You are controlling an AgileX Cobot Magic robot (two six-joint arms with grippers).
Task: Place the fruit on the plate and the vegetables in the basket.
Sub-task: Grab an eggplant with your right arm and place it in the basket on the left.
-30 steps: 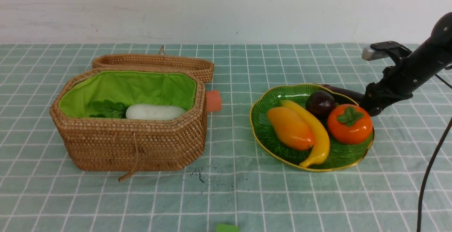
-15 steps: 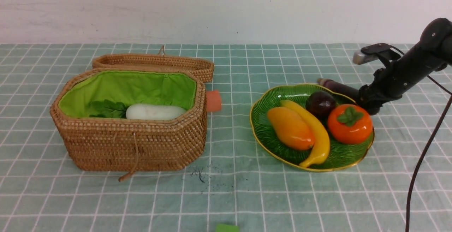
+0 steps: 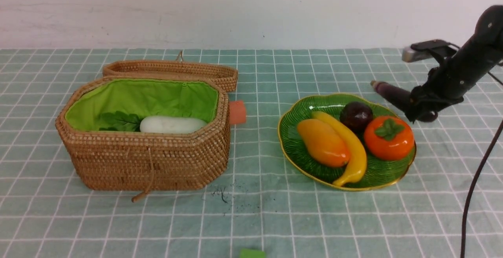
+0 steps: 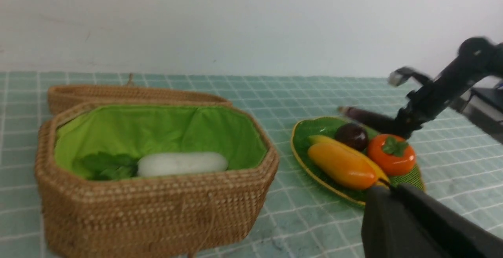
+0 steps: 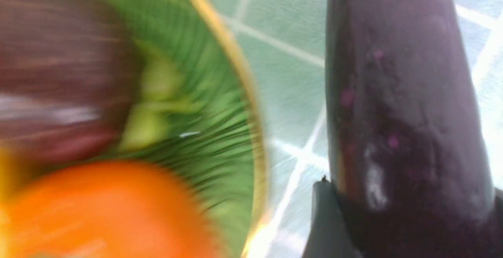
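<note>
- The right gripper (image 3: 417,108) has its jaws clamped on the eggplant (image 3: 391,95) near one end, so the free end juts out toward ten o'clock, tilted and clear of the tabletop (image 3: 259,218). The right wrist view shows a jaw pressed against the dark purple skin (image 5: 401,105).
- The eggplant hangs just beyond the plate (image 3: 292,140), at about one o'clock from the dish's centre. The end grip looks chosen because the plate's rim left little room alongside the vegetable's middle.
- The plate carries all four fruit: the mango (image 3: 323,142) and banana (image 3: 349,148) lie side by side, with the mangosteen (image 3: 356,114) at twelve o'clock and the persimmon (image 3: 388,138) at three o'clock. The fruit half of the job appears finished.
- The basket (image 3: 149,160) stands well apart at nine o'clock from the plate, its lid (image 3: 173,69) folded back behind so the green-lined mouth is free. The radish (image 3: 173,125) already lies inside.
- Something shows only as a red-orange stub at the basket's three o'clock side, on the tabletop; I cannot tell what it is or whether it is to be packed.
- The left gripper (image 4: 424,226) appears only as a dark blur in its own wrist view; its jaws are shut on nothing.
- The held eggplant would next need carrying over the fruit to the basket; a long lever on an end grip may let it swing.
</note>
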